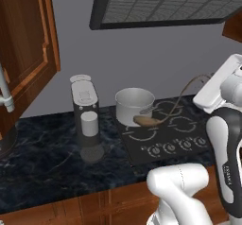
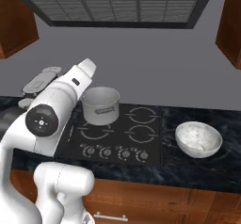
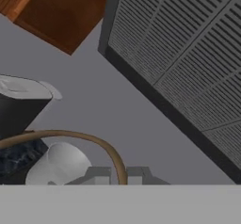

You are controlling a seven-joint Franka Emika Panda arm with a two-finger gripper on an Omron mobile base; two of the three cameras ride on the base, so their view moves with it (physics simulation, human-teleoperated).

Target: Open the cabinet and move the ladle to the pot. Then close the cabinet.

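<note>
My gripper [image 3: 119, 176] is shut on the end of the ladle's thin curved handle [image 3: 70, 136], which rises between the two fingertips [image 3: 99, 175]. In the left base view the ladle [image 1: 146, 121] arcs down from my hand to its brown bowl. The bowl lies low just in front of the pot [image 1: 134, 105]; I cannot tell whether it touches the pot or the stove. The pale grey pot [image 2: 101, 105] stands on the rear left burner and also appears as the pot [image 3: 59, 164]. The cabinet door [image 1: 28, 39] stands open at the left, its silver handle [image 1: 4, 94] sticking out.
A dark coffee machine [image 1: 85, 110] with a white cup stands left of the stove [image 1: 165, 139]. A white bowl [image 2: 198, 138] sits on the counter to the stove's right. The range hood [image 3: 188, 53] hangs above. Another wall cabinet [image 2: 230, 25] is at the upper right.
</note>
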